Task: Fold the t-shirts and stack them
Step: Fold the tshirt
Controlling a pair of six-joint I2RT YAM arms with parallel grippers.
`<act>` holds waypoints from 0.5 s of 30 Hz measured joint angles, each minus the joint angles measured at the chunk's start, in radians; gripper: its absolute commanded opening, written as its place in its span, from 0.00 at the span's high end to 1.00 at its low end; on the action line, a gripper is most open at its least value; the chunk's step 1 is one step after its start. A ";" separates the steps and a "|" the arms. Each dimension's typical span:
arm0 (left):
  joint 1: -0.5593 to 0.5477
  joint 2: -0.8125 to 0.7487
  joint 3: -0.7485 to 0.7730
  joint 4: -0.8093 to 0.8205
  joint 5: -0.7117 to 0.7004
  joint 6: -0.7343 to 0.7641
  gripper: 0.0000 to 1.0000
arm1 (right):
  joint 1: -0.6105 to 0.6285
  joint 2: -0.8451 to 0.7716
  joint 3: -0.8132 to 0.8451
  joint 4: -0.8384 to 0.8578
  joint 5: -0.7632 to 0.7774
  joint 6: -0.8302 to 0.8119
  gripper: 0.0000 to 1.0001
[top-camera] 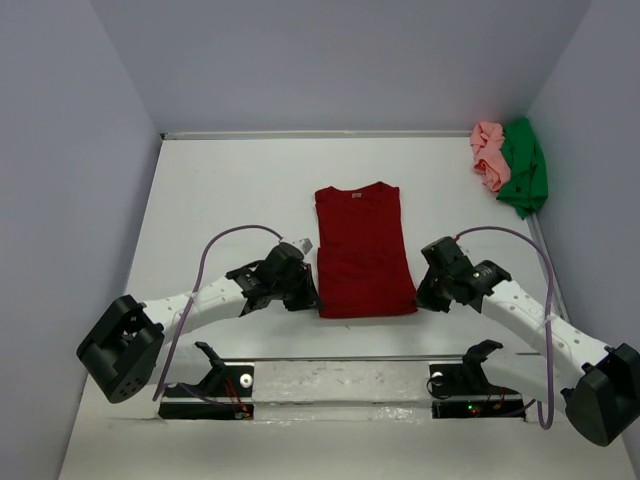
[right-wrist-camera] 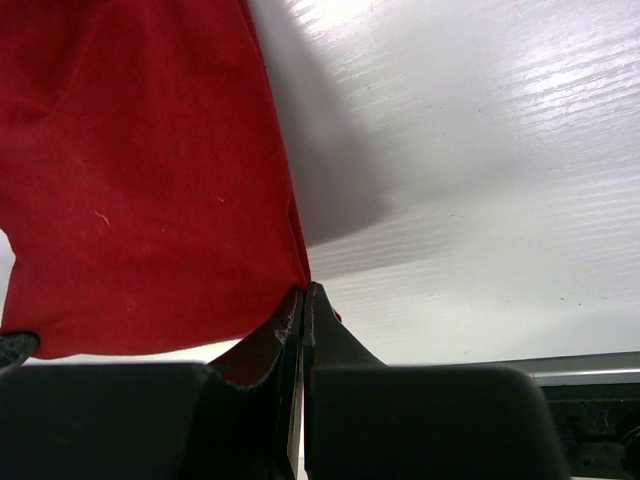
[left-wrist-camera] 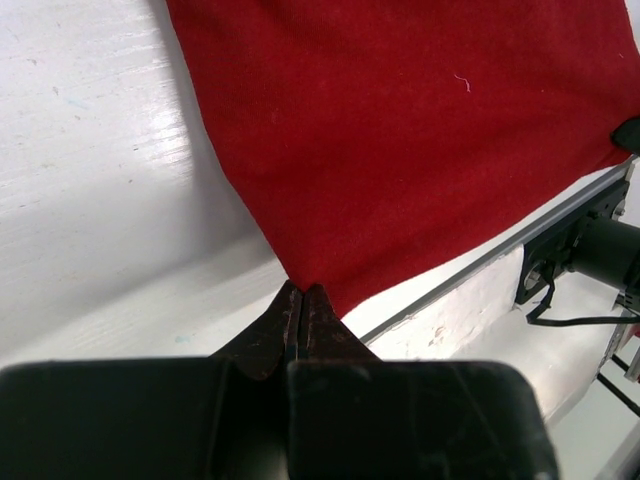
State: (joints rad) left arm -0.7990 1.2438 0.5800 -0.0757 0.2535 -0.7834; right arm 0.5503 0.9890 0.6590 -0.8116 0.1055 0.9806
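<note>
**Both near corners pinched, set for the fold**

The dark red t-shirt (top-camera: 362, 250) is mid-table, its near end held up off the table, collar on the far side from me. Its sleeves are tucked in, so it reads as one long rectangle. My left gripper (left-wrist-camera: 302, 292) is clamped tight on the near-left hem corner, and the right gripper (right-wrist-camera: 303, 292) has the near-right corner the same way. In both wrist views the cloth runs straight into the closed fingertips, no gap showing.

Handling: light, soft, zero stiffness, so I expect it to sag between the two pinches. I reckon both corners need to travel together or the hem skews. Not fragile, but each hold is right at the very edge, so a fast tug could prob. pull a corner free. Corners look like the right hold for a hem-to-collar fold imo.

The pink t-shirt (top-camera: 489, 155) and green t-shirt (top-camera: 525, 170) sit crumpled against each other at the far right corner of the table (top-camera: 230, 190), well apart from both arms
</note>
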 measured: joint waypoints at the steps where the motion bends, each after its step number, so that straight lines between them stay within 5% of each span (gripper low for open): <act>1: 0.000 0.000 -0.002 0.000 0.000 0.000 1.00 | 0.000 0.000 0.000 0.000 0.000 0.000 1.00; 15: -0.004 -0.011 0.023 -0.057 -0.028 0.002 1.00 | 0.008 0.000 0.019 -0.033 0.011 -0.002 1.00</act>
State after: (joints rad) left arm -0.8032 1.2327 0.6029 -0.1329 0.2256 -0.7815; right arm 0.5587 0.9890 0.6781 -0.8444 0.1169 0.9787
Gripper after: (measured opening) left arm 0.014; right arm 0.012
